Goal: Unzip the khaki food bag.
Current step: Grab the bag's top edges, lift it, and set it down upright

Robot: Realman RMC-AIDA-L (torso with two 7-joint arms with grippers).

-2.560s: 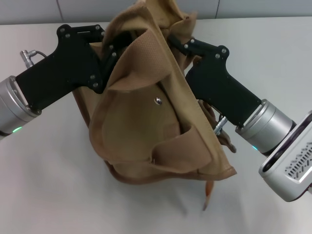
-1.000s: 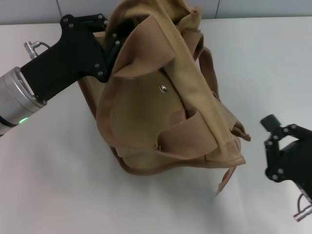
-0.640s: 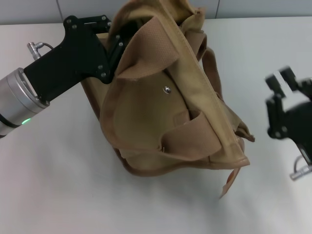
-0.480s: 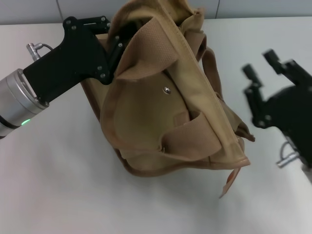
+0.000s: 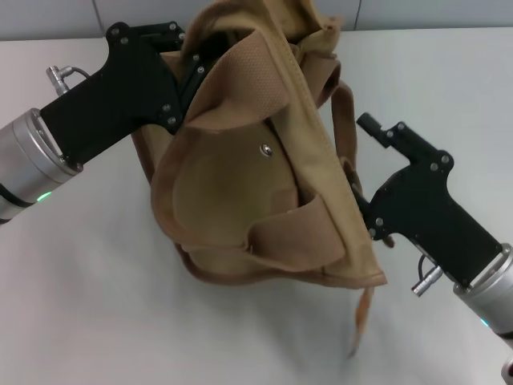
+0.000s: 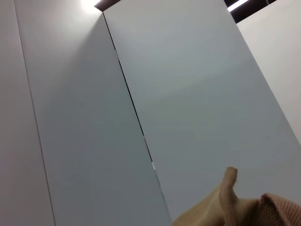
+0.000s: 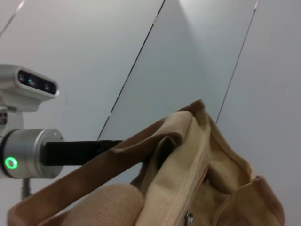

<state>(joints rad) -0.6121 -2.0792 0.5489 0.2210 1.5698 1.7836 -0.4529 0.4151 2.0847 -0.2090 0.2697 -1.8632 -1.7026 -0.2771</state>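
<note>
Head view: the bag (image 5: 256, 184) hangs in the air above the white worktop (image 5: 88, 305), tilted toward the robot. The left tool (image 5: 188, 68) is buried in folds at the bag's upper left edge, clamped on cloth. The right tool (image 5: 361, 200) presses against the bag's right side, one finger (image 5: 377, 128) free in the air, its grip hidden.

Left wrist view: mostly wall panels, with a corner of the bag.

Right wrist view: crumpled canvas close up, the left arm behind it.

The canvas looks soft and light, likely to buckle; the seam needs tension, with a hold beside the metal snap.
</note>
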